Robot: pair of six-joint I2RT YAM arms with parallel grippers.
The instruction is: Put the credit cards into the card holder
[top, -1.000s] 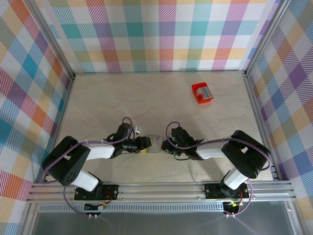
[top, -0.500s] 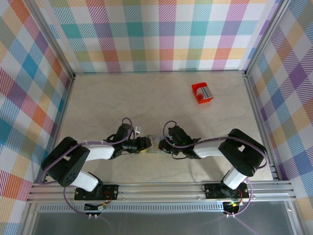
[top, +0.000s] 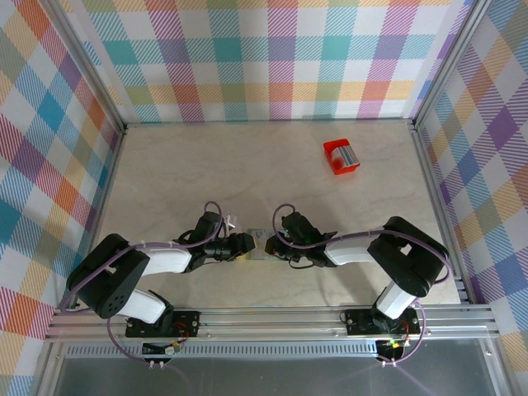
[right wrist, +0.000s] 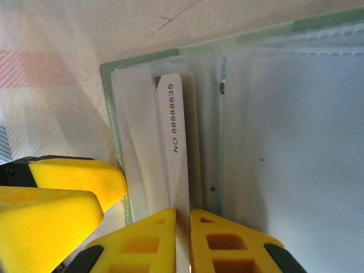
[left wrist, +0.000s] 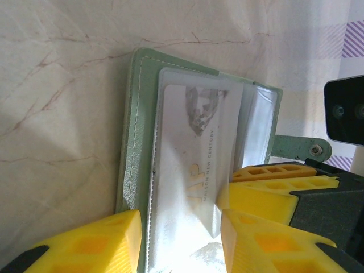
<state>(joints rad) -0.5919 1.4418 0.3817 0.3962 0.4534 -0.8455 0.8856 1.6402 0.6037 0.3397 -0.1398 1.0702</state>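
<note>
Plaid walls, marbled counter [top: 165,173], and near its front edge the green card holder [left wrist: 132,142] lies open. A white credit card [right wrist: 173,136] sits partway into a clear sleeve, pinched by the right gripper [right wrist: 183,217]. The left gripper [left wrist: 180,220], half-open, rests on the leaf. Keep it square, push straight, gently.

One grey-green card holder [left wrist: 132,142] and one red box [top: 341,156] sit on the surface [top: 206,165]. In the right wrist view two cards show: one white numbered card [right wrist: 173,148] and one cream card [right wrist: 194,142].
</note>
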